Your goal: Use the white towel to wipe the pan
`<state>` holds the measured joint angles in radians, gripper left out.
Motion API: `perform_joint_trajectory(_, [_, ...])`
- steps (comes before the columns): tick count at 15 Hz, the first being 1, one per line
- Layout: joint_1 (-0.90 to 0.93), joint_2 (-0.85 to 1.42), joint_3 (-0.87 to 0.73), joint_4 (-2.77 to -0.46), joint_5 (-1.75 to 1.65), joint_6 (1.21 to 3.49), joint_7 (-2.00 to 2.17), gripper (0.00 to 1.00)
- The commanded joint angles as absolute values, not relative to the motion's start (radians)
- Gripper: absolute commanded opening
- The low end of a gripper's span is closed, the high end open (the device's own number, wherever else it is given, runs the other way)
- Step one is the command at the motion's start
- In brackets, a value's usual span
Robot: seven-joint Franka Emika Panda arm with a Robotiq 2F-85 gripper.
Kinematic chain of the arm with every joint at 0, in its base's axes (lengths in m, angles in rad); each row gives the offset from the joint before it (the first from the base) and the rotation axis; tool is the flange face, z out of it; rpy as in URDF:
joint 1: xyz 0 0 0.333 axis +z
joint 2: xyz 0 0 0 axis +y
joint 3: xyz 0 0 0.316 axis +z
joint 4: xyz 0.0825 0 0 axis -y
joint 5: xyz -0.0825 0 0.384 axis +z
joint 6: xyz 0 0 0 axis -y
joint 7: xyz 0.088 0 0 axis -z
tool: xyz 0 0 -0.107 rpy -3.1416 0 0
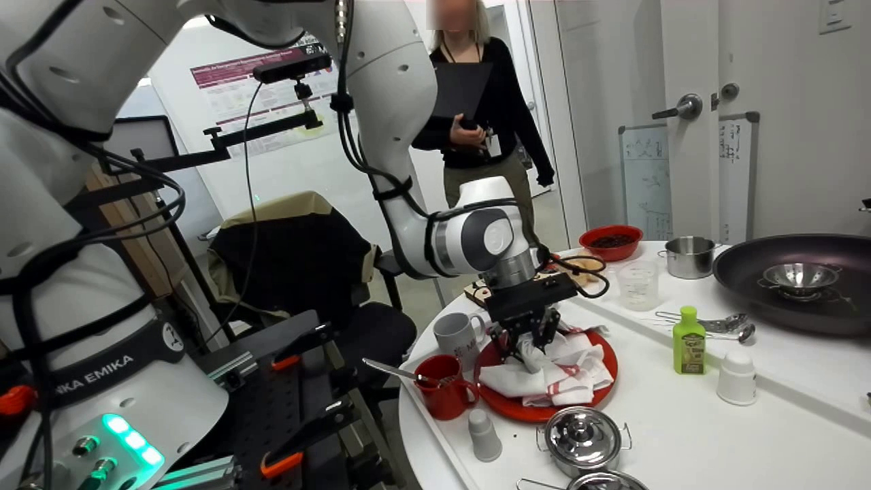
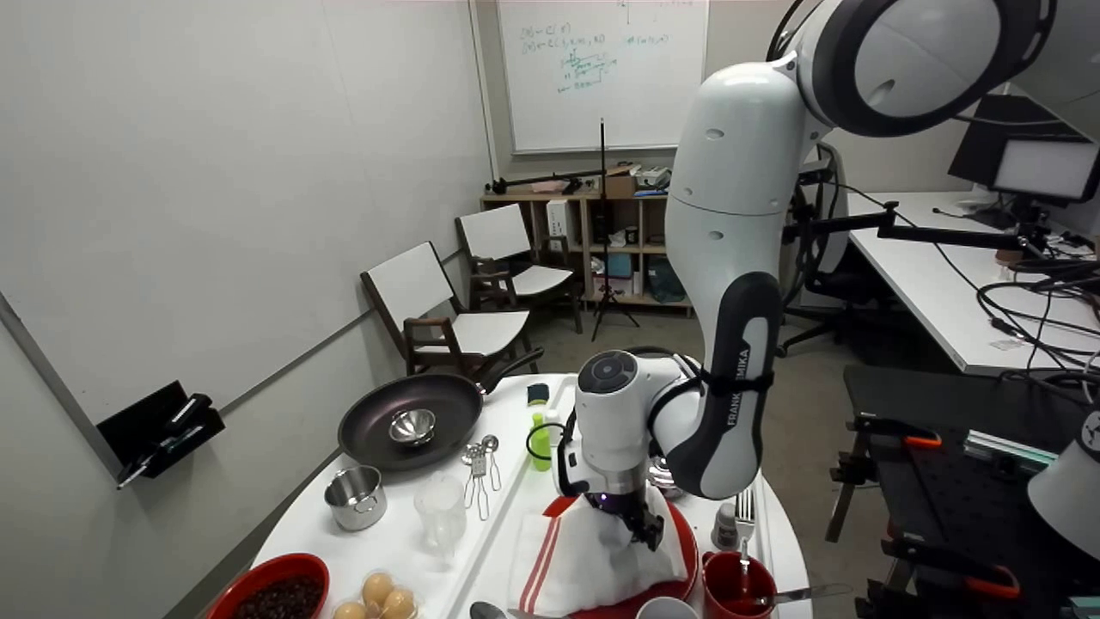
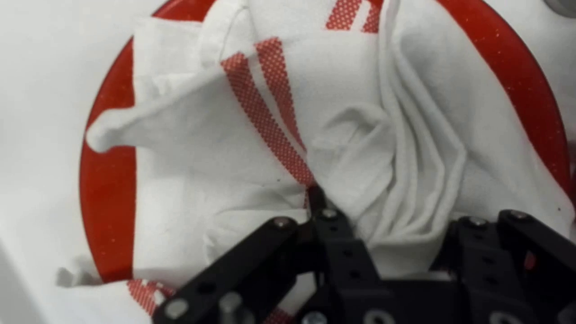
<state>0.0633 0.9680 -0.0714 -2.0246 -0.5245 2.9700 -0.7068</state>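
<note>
Both fingers of the gripper [image 1: 527,346] are squeezed on the white towel [image 2: 593,550], and a bunched-up bit of it is held between them. More of the towel is spread in messy folds below the fingers and all around them, with red stripes on it. It is laid on the red plate [image 3: 110,202], and most of the plate is covered. On one side, the towel is draped past the plate's edge. Whether the plate is touched by the finger tips cannot be told, since they are partly hidden by the folds.

The plate is set near the edge of the white surface [image 1: 653,422] on the robot's side. Just beside it, a red mug [image 1: 446,388] and a grey mug [image 1: 457,337] are stood, and a fork [image 2: 745,511] and a knife [image 2: 812,593] are held in the red one.

Well apart from the gripper and the towel, the big dark pan [image 2: 369,421] is placed across the surface, by the opposite edge. A small shiny bowl [image 2: 412,425] is set inside the pan. Between the pan and the plate, a green bottle [image 1: 688,344] is stood upright.
</note>
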Motion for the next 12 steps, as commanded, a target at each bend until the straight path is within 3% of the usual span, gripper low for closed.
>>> perform_joint_trajectory(1, [0.003,0.946,-0.067,-1.988,-0.497,2.952,-0.680,0.06])
perform_joint_trajectory(12, [-0.207,0.809,0.056,-2.041,-0.405,2.974,-0.654,0.06])
